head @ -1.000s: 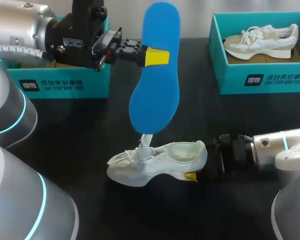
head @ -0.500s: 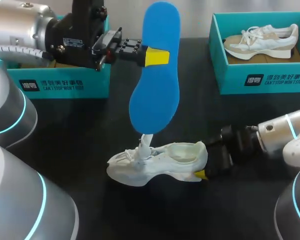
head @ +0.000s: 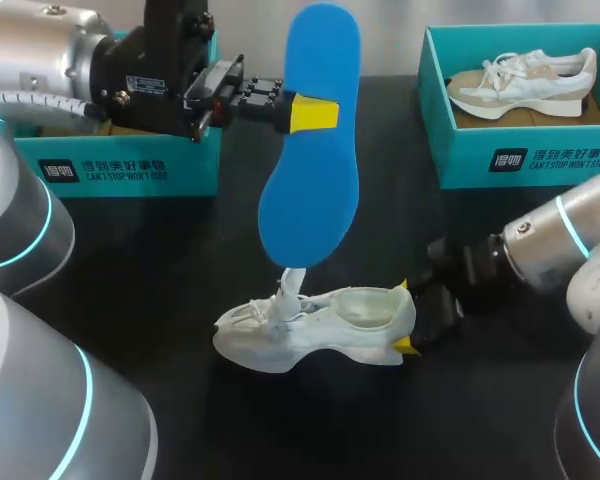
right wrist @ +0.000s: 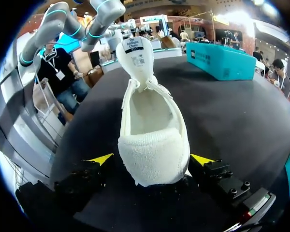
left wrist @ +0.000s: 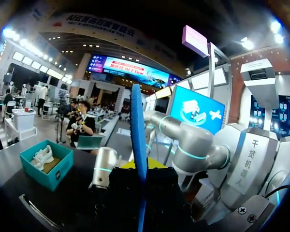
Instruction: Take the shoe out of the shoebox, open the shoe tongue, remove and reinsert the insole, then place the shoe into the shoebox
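Left jaws clamped on blue foam insole (head: pixel 313 140), held upright above black tabletop (head: pixel 140 270). White knit sneaker (head: pixel 320 325) stands on tabletop, tongue raised. Right jaws apart, flanking its heel, not touching.

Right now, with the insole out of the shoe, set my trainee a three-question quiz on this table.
1. Which gripper holds the upright blue foam insole?
2. True or false: the right gripper is shut on the white knit sneaker.
3. The beige-and-white sneaker lies: A in the teal cardboard box; B on top of the insole; C under the white sneaker.
Key: 1 left gripper; 2 false, its fingers stand apart on either side of the heel; 3 A.
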`<move>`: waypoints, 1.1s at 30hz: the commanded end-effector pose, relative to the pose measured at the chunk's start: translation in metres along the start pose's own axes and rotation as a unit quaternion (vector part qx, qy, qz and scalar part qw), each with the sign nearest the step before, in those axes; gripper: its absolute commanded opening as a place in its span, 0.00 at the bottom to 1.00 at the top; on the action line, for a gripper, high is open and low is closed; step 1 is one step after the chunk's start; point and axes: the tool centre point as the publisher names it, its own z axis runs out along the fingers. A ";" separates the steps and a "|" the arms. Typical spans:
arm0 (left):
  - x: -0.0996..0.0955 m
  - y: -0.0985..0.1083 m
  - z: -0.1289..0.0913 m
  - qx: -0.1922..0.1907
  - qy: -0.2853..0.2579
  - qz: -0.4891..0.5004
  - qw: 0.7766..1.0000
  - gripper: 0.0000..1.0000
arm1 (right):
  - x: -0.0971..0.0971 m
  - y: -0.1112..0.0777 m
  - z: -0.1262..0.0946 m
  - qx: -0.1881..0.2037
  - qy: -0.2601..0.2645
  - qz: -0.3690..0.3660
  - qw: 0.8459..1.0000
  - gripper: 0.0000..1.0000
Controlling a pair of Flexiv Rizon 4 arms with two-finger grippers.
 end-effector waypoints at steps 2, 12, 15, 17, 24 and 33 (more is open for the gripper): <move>-0.001 0.000 0.001 0.000 0.001 0.000 1.000 0.00 | 0.006 0.011 -0.011 0.185 -0.023 0.008 0.982 1.00; -0.001 0.000 0.001 0.000 0.001 0.000 1.000 0.00 | 0.005 0.026 -0.023 0.288 -0.034 0.027 0.957 1.00; -0.001 0.000 0.001 0.000 0.001 0.000 1.000 0.00 | 0.003 0.027 -0.023 0.306 -0.028 0.032 0.951 1.00; -0.001 0.000 0.001 0.000 0.001 0.000 1.000 0.00 | 0.002 0.028 -0.023 0.314 -0.030 0.033 0.948 1.00; -0.001 0.000 0.001 0.000 0.001 0.000 1.000 0.00 | 0.001 0.030 -0.024 0.334 -0.039 0.035 0.941 1.00; -0.001 0.000 0.001 0.000 0.001 0.000 1.000 0.00 | 0.008 0.032 -0.023 0.353 -0.045 0.040 0.934 1.00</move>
